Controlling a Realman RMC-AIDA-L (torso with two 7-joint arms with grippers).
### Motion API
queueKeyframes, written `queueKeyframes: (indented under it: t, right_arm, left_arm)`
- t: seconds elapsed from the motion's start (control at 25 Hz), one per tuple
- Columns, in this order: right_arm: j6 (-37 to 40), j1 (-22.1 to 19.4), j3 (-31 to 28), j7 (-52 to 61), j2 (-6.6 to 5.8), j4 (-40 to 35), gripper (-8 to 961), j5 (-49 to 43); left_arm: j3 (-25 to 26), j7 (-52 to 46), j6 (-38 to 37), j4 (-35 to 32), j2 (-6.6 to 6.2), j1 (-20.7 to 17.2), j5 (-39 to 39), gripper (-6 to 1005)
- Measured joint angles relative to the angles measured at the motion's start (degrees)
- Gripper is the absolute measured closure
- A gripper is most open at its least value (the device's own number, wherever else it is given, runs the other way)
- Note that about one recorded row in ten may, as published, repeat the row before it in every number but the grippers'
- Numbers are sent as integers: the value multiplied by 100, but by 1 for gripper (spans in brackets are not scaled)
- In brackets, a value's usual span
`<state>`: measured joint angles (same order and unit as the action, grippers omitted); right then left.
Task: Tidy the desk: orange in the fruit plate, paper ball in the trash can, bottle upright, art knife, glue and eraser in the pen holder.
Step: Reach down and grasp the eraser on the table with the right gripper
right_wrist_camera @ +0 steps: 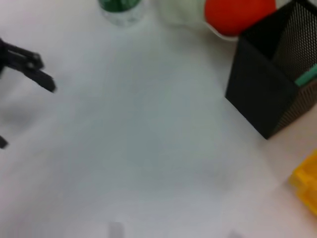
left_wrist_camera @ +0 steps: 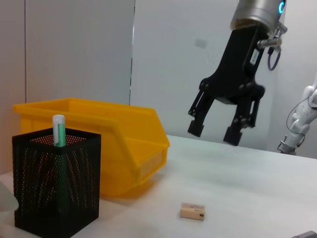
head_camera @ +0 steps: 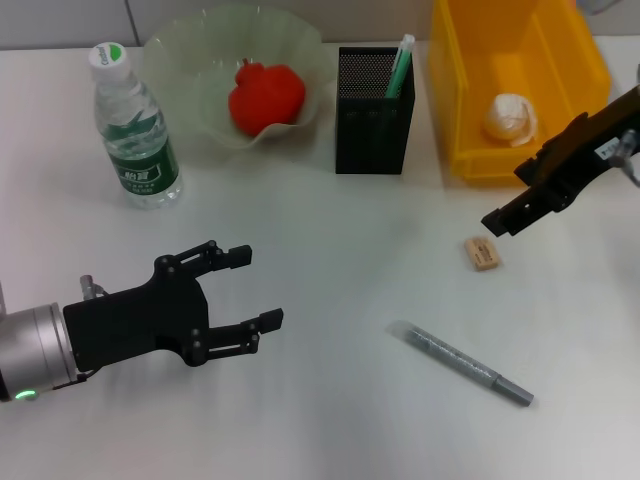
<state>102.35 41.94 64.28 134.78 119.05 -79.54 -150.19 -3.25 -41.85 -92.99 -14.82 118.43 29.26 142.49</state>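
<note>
The right gripper (head_camera: 500, 218) hangs with its jaws released, just above the eraser (head_camera: 482, 252) on the white desk (head_camera: 330, 400). The art knife (head_camera: 461, 363) lies nearer, and the left gripper (head_camera: 255, 288), jaws released too, is at the near left. The glue stick (head_camera: 400, 66) stands in the black pen holder (head_camera: 373, 112), the paper ball (head_camera: 509, 118) sits in the yellow bin (head_camera: 460, 90), the orange (head_camera: 265, 96) is in the fruit plate (head_camera: 180, 60), and the bottle (head_camera: 135, 128) stands upright.

Desk (head_camera: 330, 400): smooth, matt white surface. Pen holder (head_camera: 373, 110): black perforated metal mesh, matt. Trash bin (head_camera: 520, 150): glossy yellow plastic. Fruit plate (head_camera: 190, 50): translucent, glass-like, wavy rim. Bottle (head_camera: 135, 130): clear plastic, glossy printed label. Art knife (head_camera: 460, 362): dull grey, metallic look. Eraser (head_camera: 483, 252): matt tan. Paper ball (head_camera: 510, 118): crumpled white paper.
</note>
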Motion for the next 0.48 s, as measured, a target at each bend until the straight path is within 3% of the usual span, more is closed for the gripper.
queueKeyframes:
  t: [0.48]
  right_arm:
    - [-886, 11, 696, -20, -4, 708, 238, -181]
  left_arm:
    - [0, 12, 0, 5, 5, -7, 32, 157]
